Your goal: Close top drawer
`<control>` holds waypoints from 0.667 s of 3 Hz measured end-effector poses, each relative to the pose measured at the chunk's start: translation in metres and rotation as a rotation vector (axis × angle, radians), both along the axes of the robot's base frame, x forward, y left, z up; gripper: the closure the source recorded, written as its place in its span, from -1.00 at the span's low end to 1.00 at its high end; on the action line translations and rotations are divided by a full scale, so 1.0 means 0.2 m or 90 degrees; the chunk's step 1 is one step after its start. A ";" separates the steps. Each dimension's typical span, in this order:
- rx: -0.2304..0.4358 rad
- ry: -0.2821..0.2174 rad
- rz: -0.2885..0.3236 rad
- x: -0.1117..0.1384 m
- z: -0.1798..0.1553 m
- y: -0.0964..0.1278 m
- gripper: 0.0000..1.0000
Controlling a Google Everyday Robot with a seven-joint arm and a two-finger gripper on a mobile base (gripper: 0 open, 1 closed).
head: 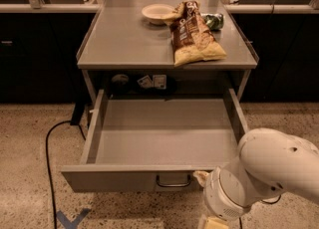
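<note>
The top drawer (164, 133) is a wide, shallow grey metal drawer, pulled mostly out of its cabinet toward me. Its inside floor is bare except for small objects at the back. Its flat front (109, 179) faces me, with a small dark wire loop handle (173, 181) at centre. My white arm (259, 178) fills the lower right, close to the right end of the drawer front. The gripper is hidden behind the arm's white joint, just right of the handle; only a pale tip (202, 177) shows there.
On the cabinet top (124, 39) lie a white bowl (157, 13), a brown chip bag (193, 36) and a green item (214, 21). Small objects (144, 81) sit in the back of the drawer. A black cable (50, 148) runs over the speckled floor at left. Dark counters stand behind.
</note>
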State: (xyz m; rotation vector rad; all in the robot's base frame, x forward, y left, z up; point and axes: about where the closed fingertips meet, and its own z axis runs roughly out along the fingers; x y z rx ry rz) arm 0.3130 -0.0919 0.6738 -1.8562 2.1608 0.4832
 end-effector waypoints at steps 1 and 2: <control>0.000 0.000 0.000 0.00 0.00 0.00 -1.00; -0.002 -0.001 0.010 0.02 0.00 0.01 -1.00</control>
